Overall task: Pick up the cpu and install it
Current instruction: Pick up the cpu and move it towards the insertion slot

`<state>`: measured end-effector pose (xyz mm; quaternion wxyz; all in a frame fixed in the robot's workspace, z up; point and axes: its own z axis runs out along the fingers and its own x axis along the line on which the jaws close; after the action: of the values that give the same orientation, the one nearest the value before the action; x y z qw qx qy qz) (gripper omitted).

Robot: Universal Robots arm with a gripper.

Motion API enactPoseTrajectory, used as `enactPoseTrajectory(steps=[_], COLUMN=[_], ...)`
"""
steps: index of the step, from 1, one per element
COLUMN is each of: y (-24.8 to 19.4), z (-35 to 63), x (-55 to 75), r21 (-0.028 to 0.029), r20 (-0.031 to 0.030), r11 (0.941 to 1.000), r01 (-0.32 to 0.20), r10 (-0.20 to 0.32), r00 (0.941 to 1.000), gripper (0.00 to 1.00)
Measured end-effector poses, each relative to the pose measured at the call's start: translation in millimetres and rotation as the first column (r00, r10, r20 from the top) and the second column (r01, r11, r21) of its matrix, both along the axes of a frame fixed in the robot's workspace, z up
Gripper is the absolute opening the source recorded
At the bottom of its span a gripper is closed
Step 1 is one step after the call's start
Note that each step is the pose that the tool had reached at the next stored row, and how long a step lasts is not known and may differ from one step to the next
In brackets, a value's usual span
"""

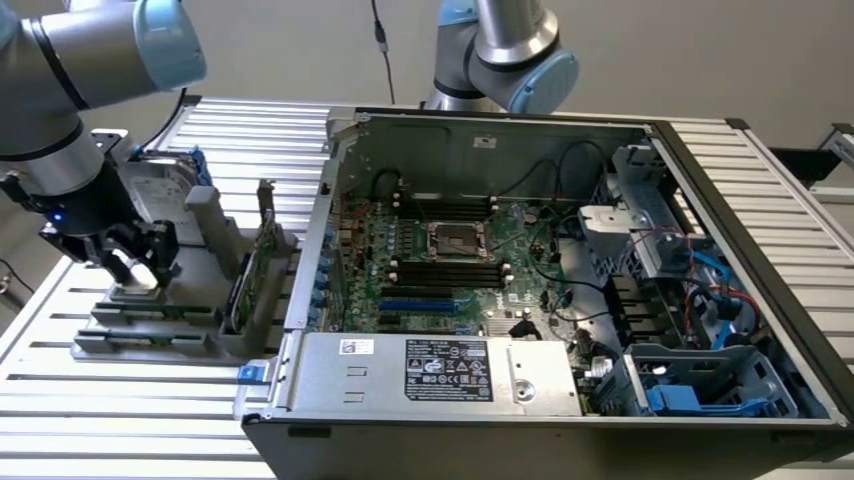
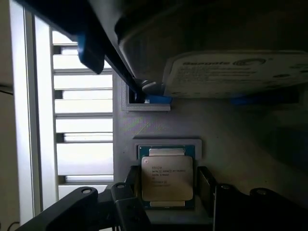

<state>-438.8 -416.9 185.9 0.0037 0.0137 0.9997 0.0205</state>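
The cpu (image 2: 167, 177), a small square chip with a silver-grey metal top on a green edge, lies flat in a shallow recess of the grey parts holder (image 1: 147, 325) at the exterior view's left. My gripper (image 1: 131, 285) reaches down over it, and in the wrist view the gripper (image 2: 167, 188) straddles the chip. One black finger (image 2: 132, 185) sits at one side of the chip; the other finger (image 2: 206, 185) stands a sliver off the opposite side. The jaws are open and close around it. The empty cpu socket (image 1: 454, 240) sits mid-motherboard in the open computer case (image 1: 694, 200).
A silver hard drive (image 2: 231, 67) in a blue frame stands right behind the cpu on the holder. An upright card stands in the holder, at its right side. A second arm (image 1: 514, 50) hangs behind the case. A power supply (image 1: 427, 375) fills the case's front.
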Motion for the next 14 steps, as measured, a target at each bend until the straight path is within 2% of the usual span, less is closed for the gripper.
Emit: enactPoseTrajectory(steps=[8, 10, 14], y=[0.0, 0.0, -0.1], z=[-4.4, -4.6, -4.6], x=[0.0, -0.1, -0.3], r21=[0.0105, 0.0120, 0.0158], r20=[-0.0012, -0.0017, -0.0017], r11=[0.9999, 0.9999, 0.9999], r01=[-0.001, -0.001, -0.001], r10=[0.001, 0.001, 0.001], r00=[1.0000, 1.0000, 1.0000], gripper=[0.60, 0.55, 0.55])
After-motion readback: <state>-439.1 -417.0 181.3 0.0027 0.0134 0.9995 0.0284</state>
